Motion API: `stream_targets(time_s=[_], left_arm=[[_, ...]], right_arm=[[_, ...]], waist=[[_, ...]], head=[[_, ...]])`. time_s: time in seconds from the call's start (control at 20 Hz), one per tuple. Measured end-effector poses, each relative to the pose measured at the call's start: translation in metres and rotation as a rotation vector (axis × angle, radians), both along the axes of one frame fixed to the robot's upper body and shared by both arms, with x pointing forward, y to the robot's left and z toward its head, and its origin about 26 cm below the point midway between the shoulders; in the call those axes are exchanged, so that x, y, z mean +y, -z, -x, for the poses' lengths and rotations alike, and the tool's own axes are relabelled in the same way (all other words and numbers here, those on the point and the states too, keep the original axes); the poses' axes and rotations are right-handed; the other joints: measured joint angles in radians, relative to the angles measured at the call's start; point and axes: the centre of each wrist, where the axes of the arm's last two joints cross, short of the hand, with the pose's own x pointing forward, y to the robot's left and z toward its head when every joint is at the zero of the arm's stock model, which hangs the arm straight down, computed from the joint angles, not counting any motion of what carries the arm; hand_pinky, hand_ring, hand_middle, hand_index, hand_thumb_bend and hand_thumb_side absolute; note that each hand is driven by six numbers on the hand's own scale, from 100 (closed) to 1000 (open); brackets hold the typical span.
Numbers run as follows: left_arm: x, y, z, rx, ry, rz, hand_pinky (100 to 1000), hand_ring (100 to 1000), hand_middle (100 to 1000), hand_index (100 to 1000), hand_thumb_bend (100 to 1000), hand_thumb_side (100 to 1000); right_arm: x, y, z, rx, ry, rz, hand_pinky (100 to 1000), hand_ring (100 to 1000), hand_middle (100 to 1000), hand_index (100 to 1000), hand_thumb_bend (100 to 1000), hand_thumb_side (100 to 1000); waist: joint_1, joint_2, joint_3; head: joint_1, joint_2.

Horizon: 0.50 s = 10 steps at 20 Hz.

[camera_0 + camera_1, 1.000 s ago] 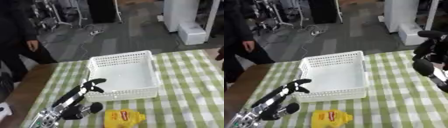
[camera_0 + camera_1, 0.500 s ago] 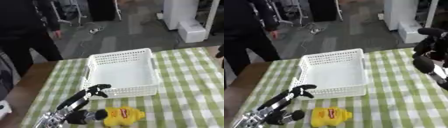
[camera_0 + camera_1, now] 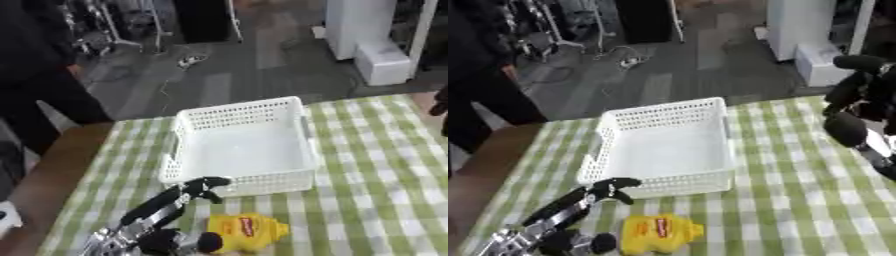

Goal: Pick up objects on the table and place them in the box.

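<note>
A white mesh basket (image 3: pixel 236 106) stands mid-table with nothing inside. In front of it a yellow squeeze bottle with a red label (image 3: pixel 249 231) lies flat on the checked cloth. My left hand (image 3: pixel 164 206) comes in from the lower left, open. One long finger points at the basket's front wall, and its thumb hovers close to the bottle's left end. My right hand (image 3: pixel 857 117) hangs open above the table's right edge, holding nothing, well away from the bottle.
The green-and-white checked cloth (image 3: pixel 376 200) lies bare to the right of the basket and bottle. A brown uncovered strip of table (image 3: pixel 48 182) runs down the left side. Beyond the far edge is grey floor with a white cabinet (image 3: pixel 372 45).
My left hand has slid right, from beside the bottle to just short of its left end. The right hand has stayed in place. The view has shifted slightly.
</note>
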Motion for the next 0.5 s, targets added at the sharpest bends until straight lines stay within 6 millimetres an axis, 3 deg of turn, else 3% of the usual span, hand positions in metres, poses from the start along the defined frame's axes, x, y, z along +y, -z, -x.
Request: stream_targets(time_s=[0.5], left_arm=[[-0.012,-0.027,-0.009,-0.104,0.103,-0.074,895,834,942,1000,744,953]], right_arm=[[0.0,0.0,0.0,0.0,-0.001,-0.001,351,523,536,835,837,582]], waist=[[0.003,0.0,-0.003]], head=[[0.022,-0.014]])
